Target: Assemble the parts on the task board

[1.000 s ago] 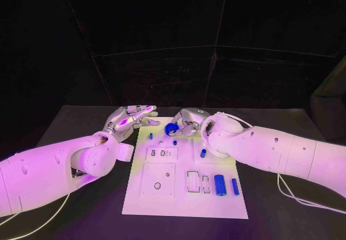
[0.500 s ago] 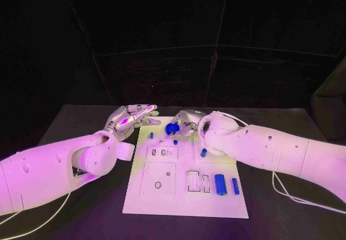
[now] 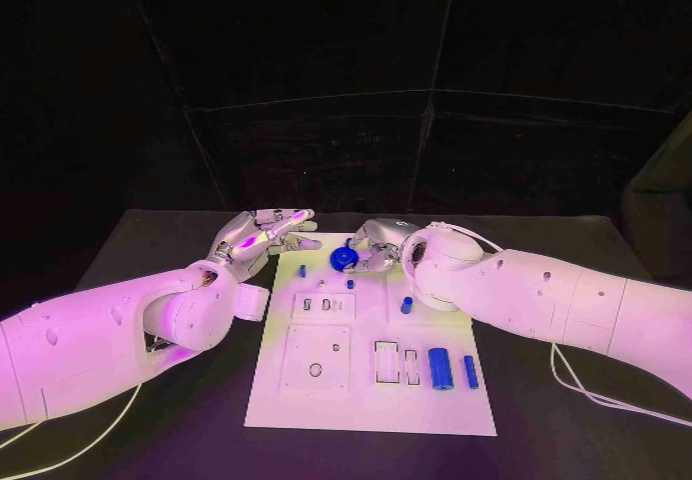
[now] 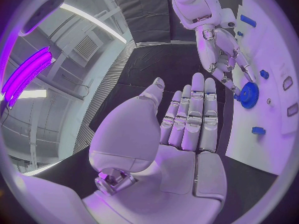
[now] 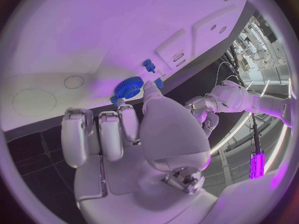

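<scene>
The white task board [image 3: 361, 400] lies in the middle of the table. At its far end my right hand [image 3: 381, 240] pinches a blue gear [image 3: 343, 259] between thumb and fingertips, low over the board. The gear [image 5: 127, 88] shows in front of my right hand [image 5: 131, 129], and the gear [image 4: 249, 93] sits at the right hand's fingertips [image 4: 236, 87]. My left hand [image 3: 268, 232] hovers at the board's far left corner, fingers straight and apart, holding nothing. Small blue pegs [image 3: 302, 270] [image 3: 349, 285] [image 3: 407, 305] stand on the board. Two blue cylinders [image 3: 440, 369] [image 3: 470, 372] lie near its right side.
The board carries raised white blocks with slots and holes [image 3: 323, 305] [image 3: 315, 362] and rectangular recesses [image 3: 385, 362]. Black table [image 3: 173, 260] surrounds the board. A white cable [image 3: 591, 395] trails from my right arm.
My right forearm has shifted slightly; the gear stays at the same spot in the right hand. The left hand has not moved.
</scene>
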